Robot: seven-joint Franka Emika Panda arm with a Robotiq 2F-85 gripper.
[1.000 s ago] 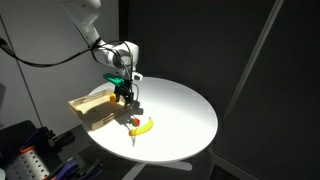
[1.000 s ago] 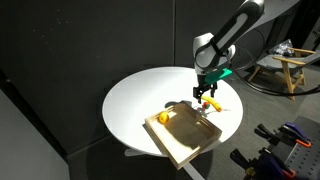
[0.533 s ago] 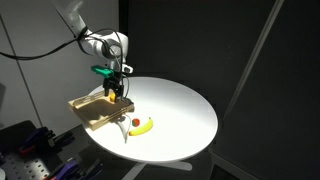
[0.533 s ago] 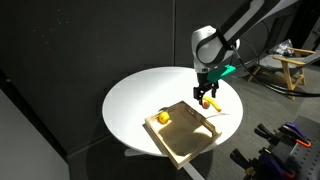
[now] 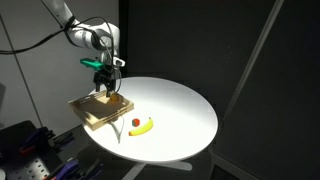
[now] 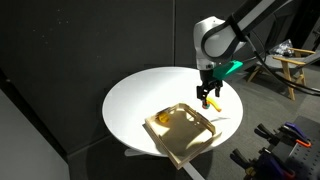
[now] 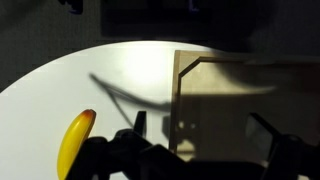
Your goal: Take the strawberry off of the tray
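The strawberry point(image 5: 136, 124) lies on the white table, touching the far side of the yellow banana point(image 5: 144, 127), off the light-wood tray point(image 5: 100, 110). My gripper point(image 5: 104, 88) hangs above the tray, open and empty. In the wrist view its two dark fingers point(image 7: 140, 126) stand wide apart over the tray's edge point(image 7: 178, 90), with the banana point(image 7: 75, 143) at the left. The strawberry does not show in the wrist view. In an exterior view the gripper point(image 6: 209, 98) stands in front of the banana, and an orange round fruit point(image 6: 157, 120) sits in the tray point(image 6: 190, 140).
The round white table point(image 5: 180, 110) stands against dark curtains. The tray overhangs the table's edge point(image 6: 170, 150). A wooden chair point(image 6: 290, 70) stands off to the side. Blue and red equipment point(image 5: 25, 150) sits below the table.
My gripper has risen and moved sideways, staying over the tray. The strawberry stays on the table beside the banana.
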